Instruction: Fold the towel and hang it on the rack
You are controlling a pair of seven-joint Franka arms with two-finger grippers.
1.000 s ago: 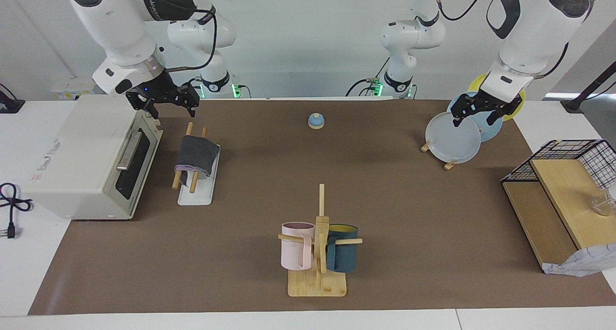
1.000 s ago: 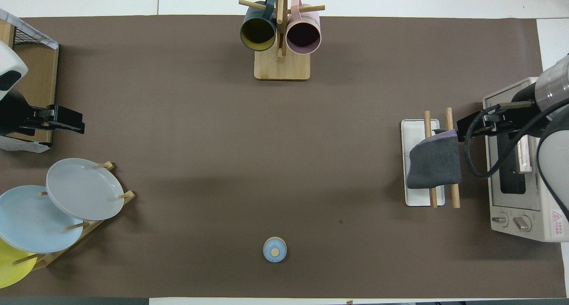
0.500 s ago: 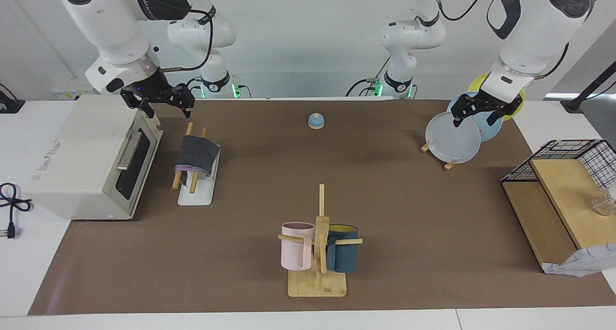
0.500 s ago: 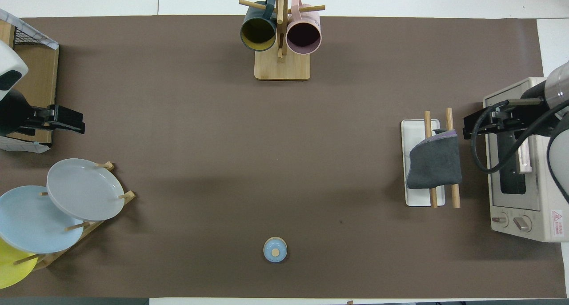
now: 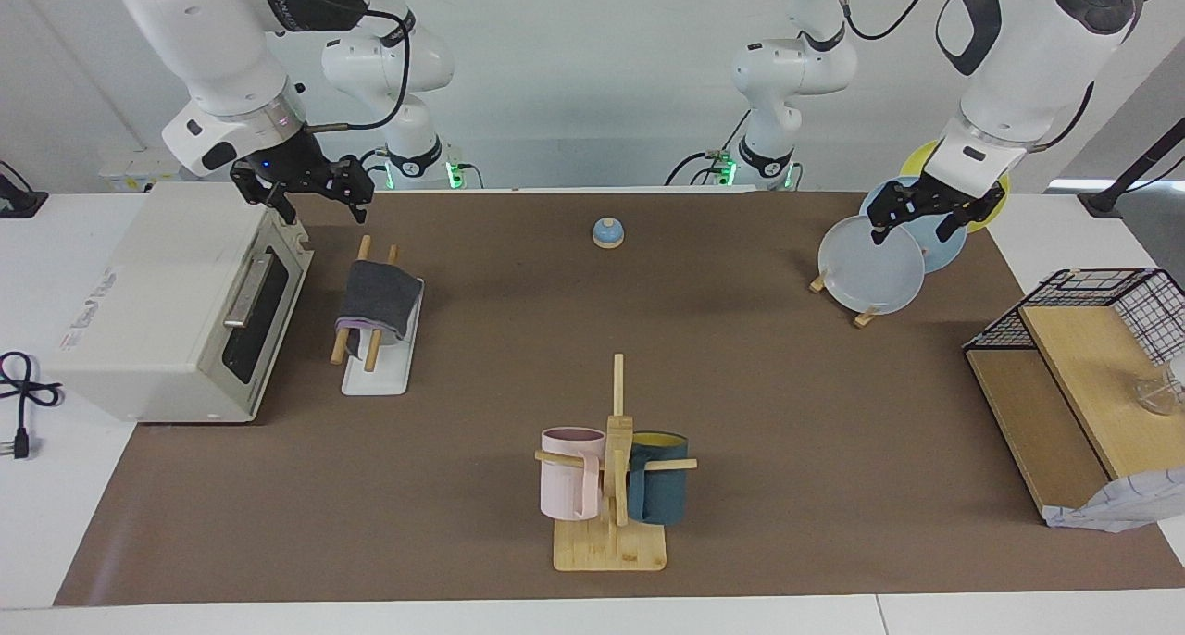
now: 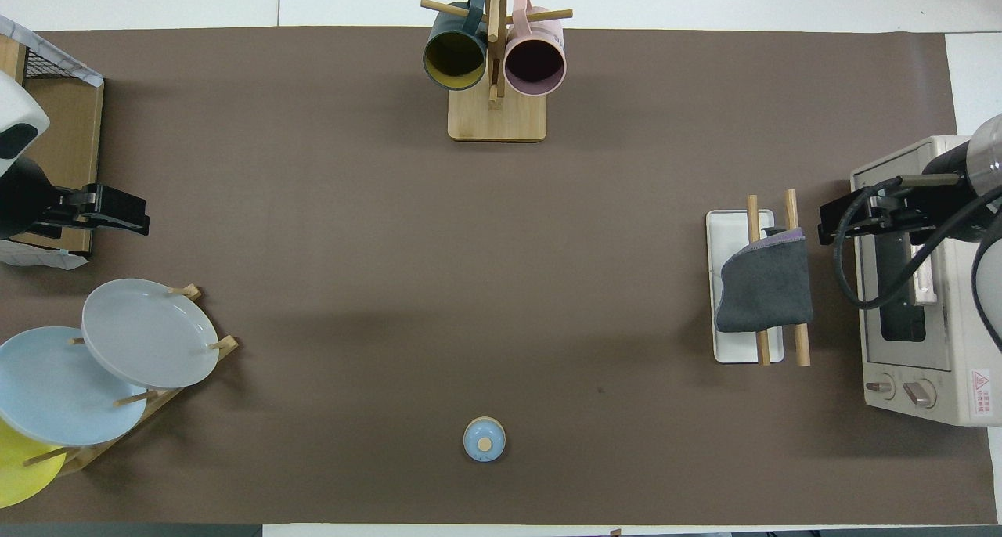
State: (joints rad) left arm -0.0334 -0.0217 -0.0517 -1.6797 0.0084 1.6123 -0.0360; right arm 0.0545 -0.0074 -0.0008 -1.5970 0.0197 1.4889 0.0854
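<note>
The right gripper (image 5: 318, 197) is raised with its fingers apart and empty, over the toaster oven (image 5: 176, 311) edge beside the rack (image 5: 378, 334). The left gripper (image 5: 933, 214) waits, fingers apart and empty, near the plate stand's grey plate (image 5: 872, 269). The folded grey towel (image 5: 378, 300) is draped across both dowel rails, toward the robots' end of the rack. A slide off the rails is judged possible, since the towel sits off-centre. A red warning label (image 6: 981, 382) is seen on the oven; its text cannot be read.
</note>
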